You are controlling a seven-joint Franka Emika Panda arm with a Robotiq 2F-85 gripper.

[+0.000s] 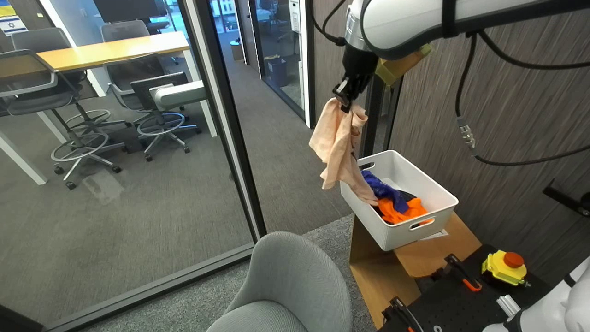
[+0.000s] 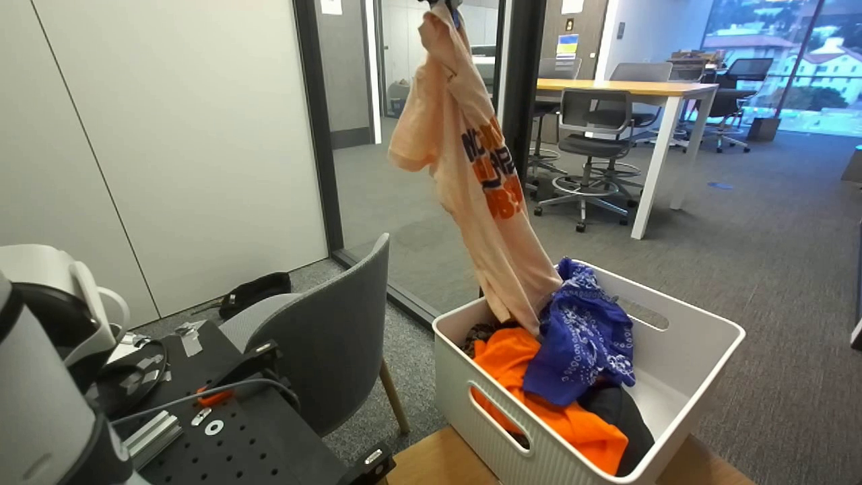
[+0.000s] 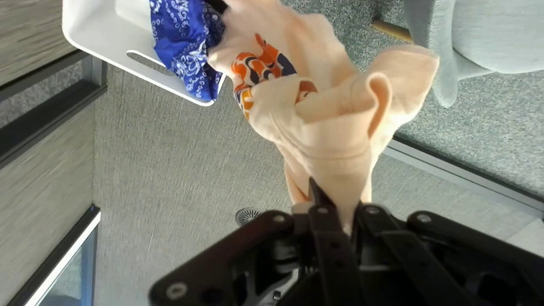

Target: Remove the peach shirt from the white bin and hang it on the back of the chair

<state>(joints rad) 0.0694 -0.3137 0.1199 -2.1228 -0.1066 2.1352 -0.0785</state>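
My gripper is shut on the upper end of the peach shirt, high above the white bin. In the wrist view the fingers pinch a fold of the shirt. In an exterior view the shirt hangs long, with its orange and dark print showing. Its lower end still reaches into the bin at the rim, beside the blue bandana. The grey chair stands beside the bin; its back also shows in an exterior view.
An orange cloth and a black cloth lie in the bin, which stands on a wooden stand. A black bench with tools and a yellow-red button is near the robot base. A glass wall's frame runs behind the chair.
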